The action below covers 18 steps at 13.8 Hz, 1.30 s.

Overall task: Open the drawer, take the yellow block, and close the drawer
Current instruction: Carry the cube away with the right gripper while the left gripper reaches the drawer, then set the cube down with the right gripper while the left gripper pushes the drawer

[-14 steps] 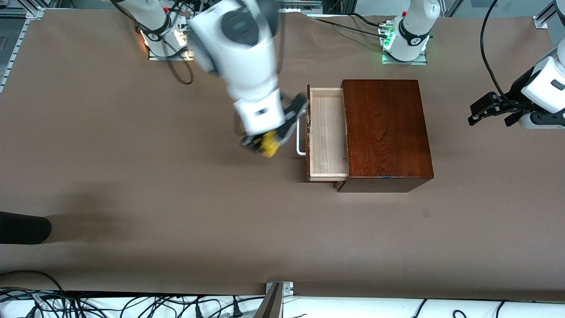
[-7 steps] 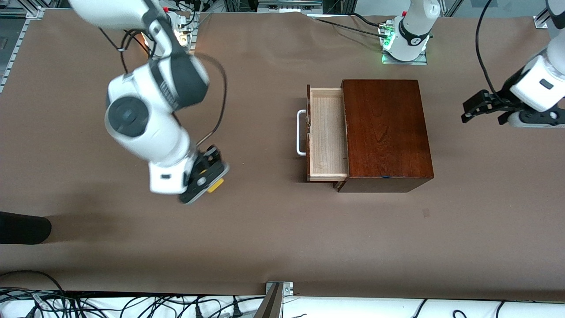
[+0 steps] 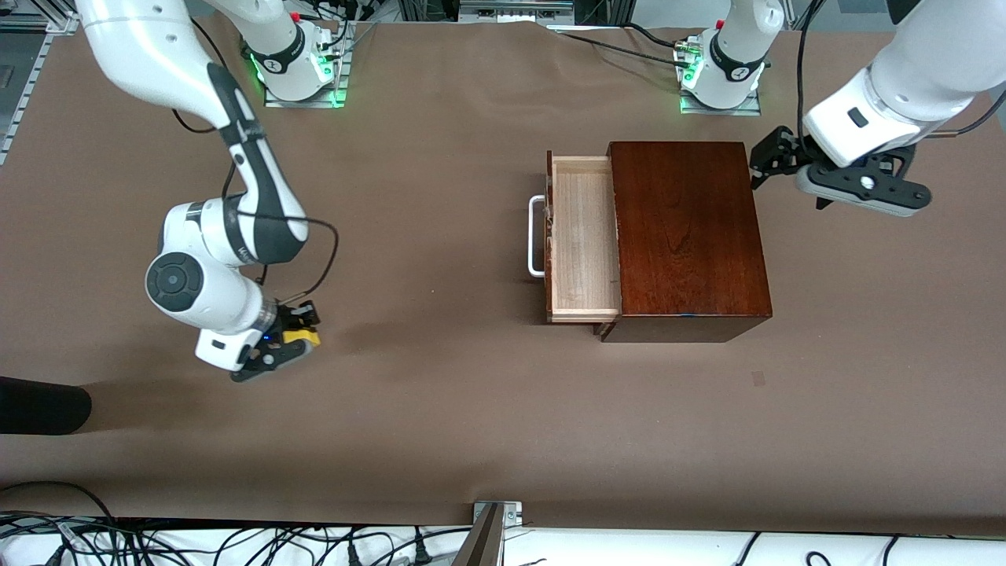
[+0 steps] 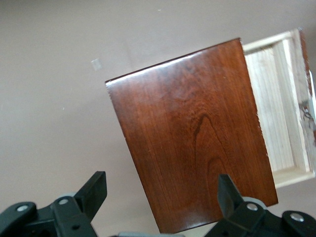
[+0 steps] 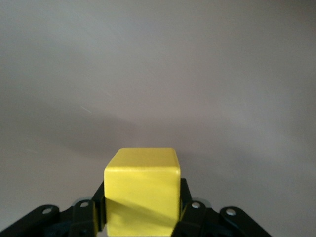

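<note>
Gripping the yellow block (image 3: 301,336) between its two fingers, the right gripper (image 3: 292,338) sits low over bare table toward the right arm's end, well apart from the wooden box (image 3: 688,236); the right wrist view shows the yellow block (image 5: 142,190) clamped on both sides by the black fingers (image 5: 190,207), with plain brown table (image 5: 158,74) ahead of it. The block is held up off the table surface. The drawer (image 3: 581,240) stands pulled out of the box toward the right arm's end, its pale interior exposed, and its white handle (image 3: 534,236) projects from the dark front. The left gripper (image 3: 774,161) hangs over the table just beside the box edge at the left arm's end, its fingers (image 4: 94,190) spread wide apart and holding nothing; the left wrist view looks down on the box top (image 4: 192,133) and part of the drawer (image 4: 276,103).
</note>
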Each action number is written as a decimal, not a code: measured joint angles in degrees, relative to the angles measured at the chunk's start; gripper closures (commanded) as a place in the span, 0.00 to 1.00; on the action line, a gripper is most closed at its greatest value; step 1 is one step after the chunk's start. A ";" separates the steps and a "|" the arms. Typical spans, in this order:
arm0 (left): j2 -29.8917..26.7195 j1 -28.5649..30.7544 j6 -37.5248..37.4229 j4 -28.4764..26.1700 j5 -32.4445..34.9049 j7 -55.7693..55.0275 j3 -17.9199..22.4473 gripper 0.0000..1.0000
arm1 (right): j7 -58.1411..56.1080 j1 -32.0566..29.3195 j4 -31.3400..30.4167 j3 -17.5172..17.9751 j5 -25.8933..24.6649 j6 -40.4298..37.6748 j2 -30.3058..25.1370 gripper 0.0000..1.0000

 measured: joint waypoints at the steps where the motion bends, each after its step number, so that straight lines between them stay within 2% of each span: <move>1: 0.13 -0.01 -0.02 0.02 0.00 2.25 -0.12 0.00 | 0.07 -0.99 -3.88 -0.39 0.00 1.79 -1.09 1.00; 4: 0.94 -0.14 -0.12 0.04 -3.02 7.82 -0.15 0.00 | 1.10 -2.22 -12.21 -1.71 0.20 5.14 -4.67 1.00; 7: 2.24 -0.40 -0.14 0.06 -6.57 12.62 -0.16 0.00 | 3.97 -2.52 -18.30 -2.44 0.33 10.75 -5.89 1.00; 10: 3.73 -1.18 -0.58 0.07 -10.04 20.20 -0.27 0.00 | 8.36 -2.55 -21.04 -2.56 0.34 11.74 -5.93 1.00; 13: 5.26 -1.50 -3.45 0.11 -18.79 22.77 -0.49 0.00 | 10.31 -2.55 -21.67 -2.56 0.34 12.06 -6.27 1.00; 14: 5.54 -1.51 -3.89 0.14 -20.95 22.95 -0.54 0.00 | 10.38 -2.55 -21.68 -2.56 0.34 12.07 -6.27 0.89; 15: 5.67 -1.51 -4.05 0.18 -22.76 23.03 -0.57 0.00 | 10.39 -2.55 -21.68 -2.56 0.34 12.08 -6.27 0.56; 16: 5.82 -1.52 -4.14 0.36 -24.59 23.08 -0.59 0.00 | 10.38 -2.55 -21.68 -2.56 0.34 12.09 -6.27 0.01; 18: 6.80 -1.88 -4.22 1.52 -26.93 23.30 -0.63 0.00 | 10.38 -2.55 -21.54 -2.56 0.34 12.52 -6.28 0.00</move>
